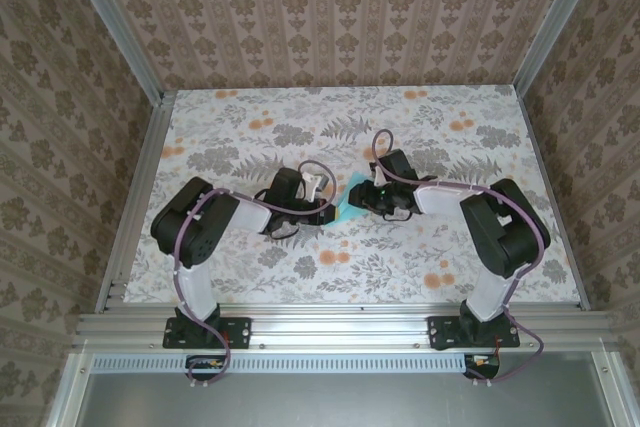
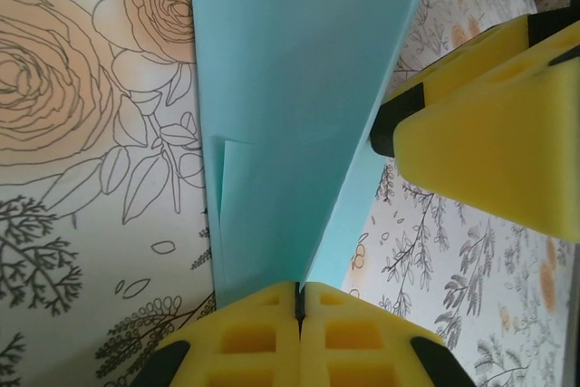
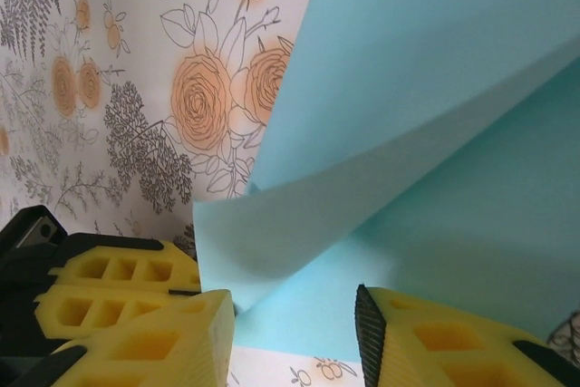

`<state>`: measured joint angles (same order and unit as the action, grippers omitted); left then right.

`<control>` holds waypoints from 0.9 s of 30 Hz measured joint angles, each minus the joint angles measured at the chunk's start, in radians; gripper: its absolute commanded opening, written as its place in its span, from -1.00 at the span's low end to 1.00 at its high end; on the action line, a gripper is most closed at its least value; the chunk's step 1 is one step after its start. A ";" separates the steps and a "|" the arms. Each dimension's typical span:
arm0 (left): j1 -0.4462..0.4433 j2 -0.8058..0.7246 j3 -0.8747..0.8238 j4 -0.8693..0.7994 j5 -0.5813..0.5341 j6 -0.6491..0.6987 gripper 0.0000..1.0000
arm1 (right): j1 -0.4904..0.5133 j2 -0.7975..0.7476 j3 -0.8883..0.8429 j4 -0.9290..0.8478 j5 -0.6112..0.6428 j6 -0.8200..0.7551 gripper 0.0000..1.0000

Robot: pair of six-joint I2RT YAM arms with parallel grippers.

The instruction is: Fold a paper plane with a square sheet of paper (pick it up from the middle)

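Turquoise-blue sheet of paper point(image 3: 435, 88): thin, matt and smooth. It bends in soft curves and has one sharp crease.

Yellow finger blocks of left gripper point(image 2: 298, 289) and right gripper point(image 3: 293, 304): look like foam or soft moulded plastic, matt and fine-grained, with moulded pockets. One right finger has a black ribbed inner face.

Grey-and-orange floral printed worktop point(image 1: 230, 127): smooth, with a faint sheen.

Silver frame rails point(image 1: 340, 319) at the worktop's near edge: bare extruded metal with a satin finish.

Black-and-white arm shells point(image 1: 190, 222): plastic, slightly glossy.

Patterned wall panels point(image 1: 330, 17): matt print.
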<state>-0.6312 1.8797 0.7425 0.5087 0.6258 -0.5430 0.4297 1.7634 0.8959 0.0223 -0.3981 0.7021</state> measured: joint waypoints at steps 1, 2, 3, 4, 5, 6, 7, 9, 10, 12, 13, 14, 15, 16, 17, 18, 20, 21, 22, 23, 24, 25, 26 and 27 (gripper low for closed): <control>0.001 0.003 0.002 0.000 0.005 -0.008 -1.00 | 0.000 0.007 0.006 0.000 0.000 0.000 -0.23; 0.003 0.006 0.006 0.000 0.013 -0.018 -1.00 | 0.000 0.015 0.013 0.000 0.000 0.000 -0.24; 0.005 0.007 0.008 -0.002 0.019 -0.026 -1.00 | 0.000 0.024 0.019 0.000 0.000 0.000 -0.27; 0.005 0.010 0.012 -0.006 0.023 -0.032 -1.00 | 0.000 0.031 0.023 0.001 0.000 0.000 -0.27; 0.005 0.013 0.017 -0.008 0.029 -0.038 -1.00 | 0.000 0.038 0.026 0.001 0.000 0.000 -0.27; 0.005 0.018 0.022 -0.009 0.035 -0.041 -1.00 | 0.000 0.043 0.027 0.001 0.000 0.000 -0.27; 0.005 0.021 0.025 -0.009 0.041 -0.043 -1.00 | 0.000 0.045 0.027 0.001 0.000 0.000 -0.28; 0.005 0.027 0.034 -0.014 0.050 -0.050 -1.00 | 0.000 0.050 0.028 0.001 0.000 0.000 -0.28; 0.005 0.031 0.037 -0.016 0.053 -0.053 -1.00 | 0.000 0.051 0.028 0.001 0.000 0.000 -0.28; 0.006 0.034 0.041 -0.016 0.060 -0.061 -0.99 | 0.000 0.054 0.028 0.001 0.000 0.000 -0.28; 0.007 0.035 0.042 -0.016 0.063 -0.064 -0.96 | 0.000 0.056 0.029 0.001 0.000 0.001 -0.28; 0.010 0.035 0.042 -0.016 0.064 -0.068 -0.93 | 0.000 0.059 0.029 0.001 0.000 0.001 -0.28; 0.010 0.035 0.042 -0.017 0.067 -0.071 -0.89 | 0.000 0.062 0.031 0.001 0.000 0.001 -0.28; 0.011 0.035 0.042 -0.017 0.067 -0.072 -0.84 | 0.000 0.064 0.033 0.000 0.001 0.003 -0.29; 0.011 0.035 0.042 -0.017 0.068 -0.077 -0.79 | 0.000 0.066 0.037 -0.003 0.001 0.004 -0.28; 0.011 0.034 0.043 -0.017 0.072 -0.082 -0.73 | 0.000 0.069 0.040 -0.004 0.002 0.004 -0.28; 0.011 0.031 0.045 -0.019 0.079 -0.092 -0.62 | 0.000 0.073 0.046 -0.011 0.005 0.004 -0.28; 0.011 0.027 0.045 -0.021 0.082 -0.095 -0.58 | 0.000 0.075 0.051 -0.018 0.007 0.004 -0.28; 0.011 0.024 0.045 -0.024 0.082 -0.098 -0.54 | 0.000 0.077 0.055 -0.023 0.009 0.004 -0.28; 0.011 0.019 0.045 -0.029 0.082 -0.100 -0.50 | 0.000 0.079 0.059 -0.029 0.010 0.004 -0.27; 0.012 0.013 0.045 -0.038 0.082 -0.101 -0.48 | 0.000 0.080 0.062 -0.033 0.013 0.004 -0.27; 0.014 0.005 0.045 -0.048 0.082 -0.102 -0.47 | 0.001 0.082 0.065 -0.037 0.014 0.004 -0.26; 0.017 -0.004 0.044 -0.058 0.082 -0.103 -0.46 | 0.001 0.082 0.068 -0.042 0.016 0.004 -0.26; 0.021 -0.015 0.044 -0.067 0.080 -0.104 -0.44 | 0.001 0.083 0.070 -0.047 0.019 0.004 -0.25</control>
<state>-0.6102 1.8645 0.7864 0.4419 0.7059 -0.6472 0.4309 1.8462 0.9661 -0.0246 -0.3794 0.7059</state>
